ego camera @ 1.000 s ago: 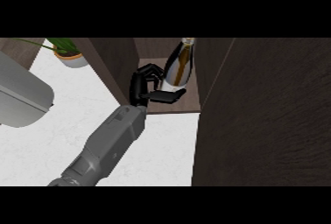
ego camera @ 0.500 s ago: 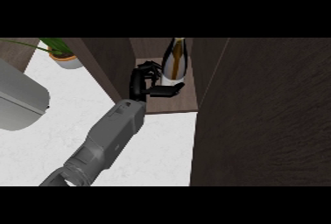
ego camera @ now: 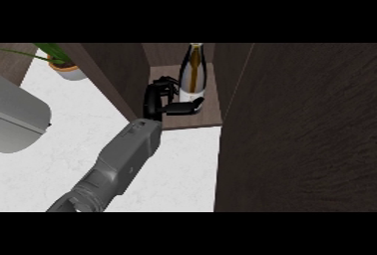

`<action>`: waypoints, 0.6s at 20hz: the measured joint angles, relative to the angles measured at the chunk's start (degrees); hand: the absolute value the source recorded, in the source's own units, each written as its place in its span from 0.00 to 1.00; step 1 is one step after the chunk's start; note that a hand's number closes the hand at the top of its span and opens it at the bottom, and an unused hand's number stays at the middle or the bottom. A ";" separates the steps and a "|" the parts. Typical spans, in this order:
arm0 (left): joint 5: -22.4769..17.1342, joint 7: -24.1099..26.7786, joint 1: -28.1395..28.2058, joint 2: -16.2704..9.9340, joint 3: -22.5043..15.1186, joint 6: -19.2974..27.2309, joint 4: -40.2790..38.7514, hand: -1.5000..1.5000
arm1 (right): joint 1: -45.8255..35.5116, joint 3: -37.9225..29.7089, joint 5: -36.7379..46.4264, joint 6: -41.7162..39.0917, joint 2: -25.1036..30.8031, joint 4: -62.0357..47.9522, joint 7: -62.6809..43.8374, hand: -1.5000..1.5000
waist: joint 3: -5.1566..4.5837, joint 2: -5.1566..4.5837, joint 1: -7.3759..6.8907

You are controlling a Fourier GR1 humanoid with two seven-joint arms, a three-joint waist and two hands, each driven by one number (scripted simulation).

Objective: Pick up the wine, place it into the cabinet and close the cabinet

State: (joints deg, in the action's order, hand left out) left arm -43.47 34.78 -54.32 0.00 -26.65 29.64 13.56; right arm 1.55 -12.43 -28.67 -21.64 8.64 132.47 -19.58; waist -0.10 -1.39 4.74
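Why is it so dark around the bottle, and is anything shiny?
In the head view, the wine bottle stands inside the cabinet, whose dark brown walls shade it; the open door fills the right side with dark wood. The white counter looks much brighter. The bottle's glass shows a pale streak of shine, and the hand beside it is black, so its shape is hard to make out.

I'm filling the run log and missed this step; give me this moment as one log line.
phase: placing | wine bottle: upright on cabinet shelf | left robot hand: open beside bottle | right robot hand: not in view | cabinet door: open
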 measured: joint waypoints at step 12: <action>-1.29 6.12 0.64 0.00 0.25 -0.90 -3.31 1.00 | -1.05 -0.10 -0.71 0.03 -0.01 -1.14 0.29 0.00 | -0.06 -0.48 1.02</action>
State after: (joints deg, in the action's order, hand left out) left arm -44.76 40.90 -53.68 0.00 -26.40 28.75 10.26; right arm 0.49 -12.52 -29.38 -21.61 8.63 131.33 -19.29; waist -0.16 -1.87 5.76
